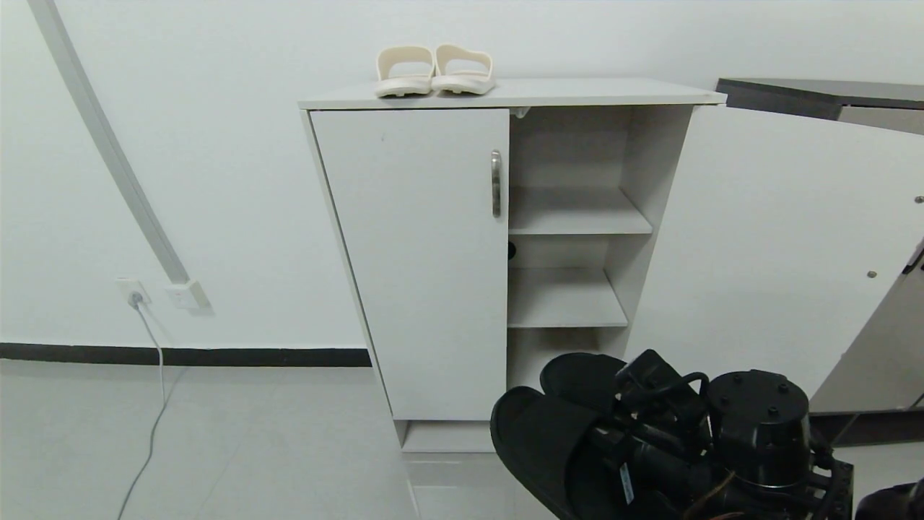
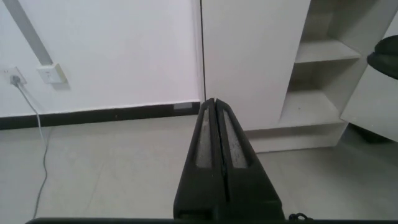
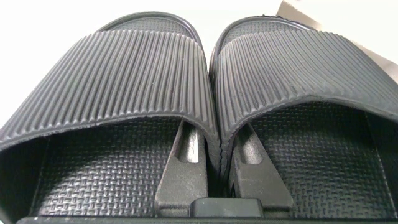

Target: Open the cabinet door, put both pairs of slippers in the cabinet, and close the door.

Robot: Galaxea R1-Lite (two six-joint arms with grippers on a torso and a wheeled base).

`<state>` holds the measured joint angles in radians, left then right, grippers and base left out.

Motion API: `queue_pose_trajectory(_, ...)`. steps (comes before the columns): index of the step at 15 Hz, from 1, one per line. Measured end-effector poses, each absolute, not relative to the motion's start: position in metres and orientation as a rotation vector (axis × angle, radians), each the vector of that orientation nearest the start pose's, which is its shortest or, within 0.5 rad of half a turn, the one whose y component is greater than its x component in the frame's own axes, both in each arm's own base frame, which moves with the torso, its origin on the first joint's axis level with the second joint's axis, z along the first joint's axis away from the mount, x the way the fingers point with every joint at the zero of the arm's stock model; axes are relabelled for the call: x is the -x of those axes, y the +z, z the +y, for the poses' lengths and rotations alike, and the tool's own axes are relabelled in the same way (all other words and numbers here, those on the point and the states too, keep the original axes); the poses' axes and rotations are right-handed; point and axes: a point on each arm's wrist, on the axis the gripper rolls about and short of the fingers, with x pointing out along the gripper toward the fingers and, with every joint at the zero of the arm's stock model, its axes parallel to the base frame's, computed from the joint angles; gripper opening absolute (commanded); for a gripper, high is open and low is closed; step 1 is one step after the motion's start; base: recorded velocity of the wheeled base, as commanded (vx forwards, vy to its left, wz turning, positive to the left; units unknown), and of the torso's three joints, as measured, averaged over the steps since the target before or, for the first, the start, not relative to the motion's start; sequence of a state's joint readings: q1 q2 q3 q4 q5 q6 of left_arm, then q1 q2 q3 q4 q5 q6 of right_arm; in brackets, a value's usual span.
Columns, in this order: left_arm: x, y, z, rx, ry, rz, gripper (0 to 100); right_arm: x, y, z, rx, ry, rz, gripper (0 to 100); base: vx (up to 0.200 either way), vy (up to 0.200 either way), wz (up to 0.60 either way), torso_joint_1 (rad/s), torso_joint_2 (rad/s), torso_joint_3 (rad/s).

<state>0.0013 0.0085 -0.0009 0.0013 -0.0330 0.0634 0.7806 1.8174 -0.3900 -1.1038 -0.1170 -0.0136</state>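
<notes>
A white cabinet (image 1: 411,274) stands against the wall, its right door (image 1: 779,238) swung open and its left door shut. Bare shelves (image 1: 574,217) show inside. A cream pair of slippers (image 1: 435,71) rests on the cabinet top. My right gripper (image 3: 214,177) is shut on a black pair of slippers (image 1: 556,426), one finger inside each slipper, pinching their inner walls together; the pair hangs low in front of the open compartment. My left gripper (image 2: 214,134) is shut on nothing, above the floor left of the cabinet (image 2: 255,62).
A wall socket with a grey cable (image 1: 148,404) sits at the left, the cable trailing over the floor. A dark-topped piece of furniture (image 1: 830,97) stands behind the open door at the right.
</notes>
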Motion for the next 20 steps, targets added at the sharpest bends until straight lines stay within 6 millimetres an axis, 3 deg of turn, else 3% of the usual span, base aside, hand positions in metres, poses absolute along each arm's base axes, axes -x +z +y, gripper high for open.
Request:
queue_pose_trajectory(3,0.023,0.075,-0.001,-0.037,-0.029,0.001,0,-0.201,0.097,0.203,0.105,0.531,0.247,0,0.000,0.000,0.00,0.000,0.00,0.000)
queue_pose_trajectory(7,0.023,0.075,-0.001,-0.031,-0.026,-0.001,0,-0.219,0.092,0.238,0.069,0.372,0.179,0,0.000,0.000,0.00,0.000,0.00,0.000)
queue_pose_trajectory(12,0.023,0.075,-0.001,-0.032,-0.028,-0.002,0,-0.259,0.072,0.280,0.029,0.112,0.118,0,0.000,0.000,0.00,0.000,0.00,0.000)
queue_pose_trajectory(16,0.023,0.075,-0.001,-0.032,-0.026,-0.002,0,-0.290,0.052,0.281,0.025,-0.017,0.114,0,0.000,-0.150,0.00,-0.003,0.00,0.004)
queue_pose_trajectory(20,0.023,0.075,-0.001,-0.032,-0.027,-0.002,0,-0.300,0.038,0.275,0.036,-0.045,0.135,0,0.000,-0.200,0.00,0.004,0.00,-0.001)
